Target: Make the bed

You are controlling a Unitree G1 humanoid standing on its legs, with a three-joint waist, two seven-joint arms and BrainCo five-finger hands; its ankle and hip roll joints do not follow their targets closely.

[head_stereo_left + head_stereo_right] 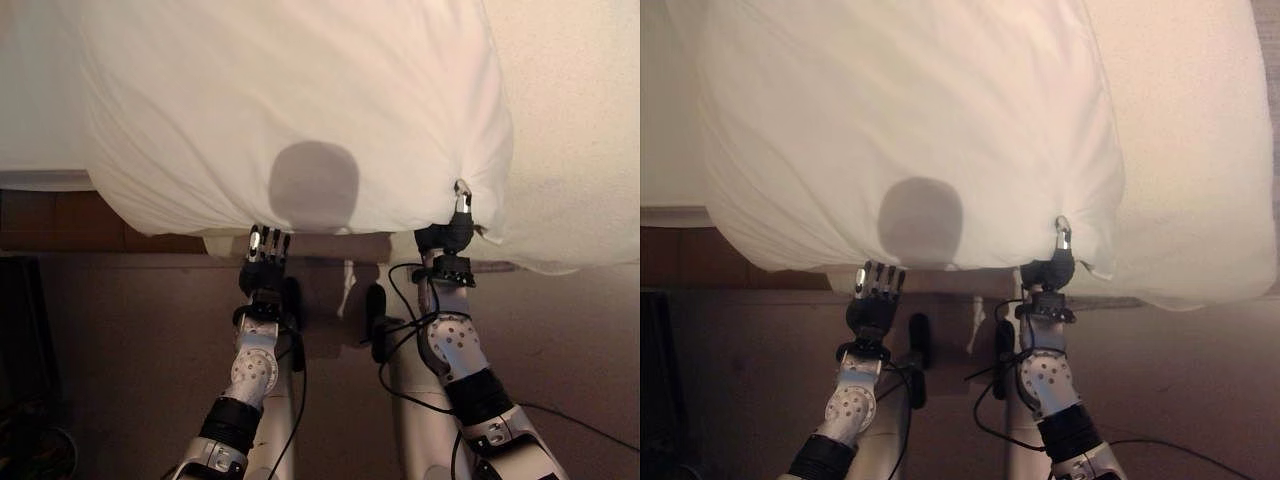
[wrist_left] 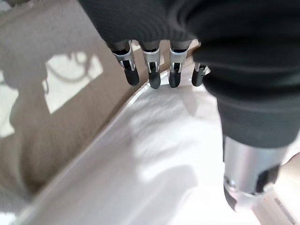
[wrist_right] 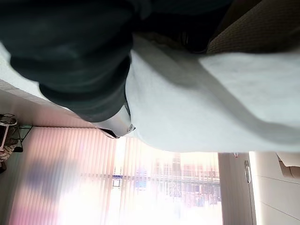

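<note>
A large white pillow (image 1: 290, 100) lies on the bed (image 1: 570, 120), its near edge hanging past the mattress side. My left hand (image 1: 266, 250) is just under that near edge, fingers (image 2: 152, 70) straight and pointing up at the pillow's seam (image 2: 117, 122), holding nothing. My right hand (image 1: 452, 235) is at the pillow's near right corner. Its thumb (image 1: 462, 198) lies on top of the cloth while the rest of the hand is underneath, pinching the corner. In the right wrist view the white cloth (image 3: 197, 103) runs across the hand's dark cover.
The mattress with its white sheet (image 1: 1200, 150) extends to the right of the pillow. A brown bed base (image 1: 60, 215) shows at the left, above brown carpet (image 1: 130, 350). A dark object (image 1: 20, 330) stands at the far left. The right wrist view shows a window with vertical blinds (image 3: 93, 178).
</note>
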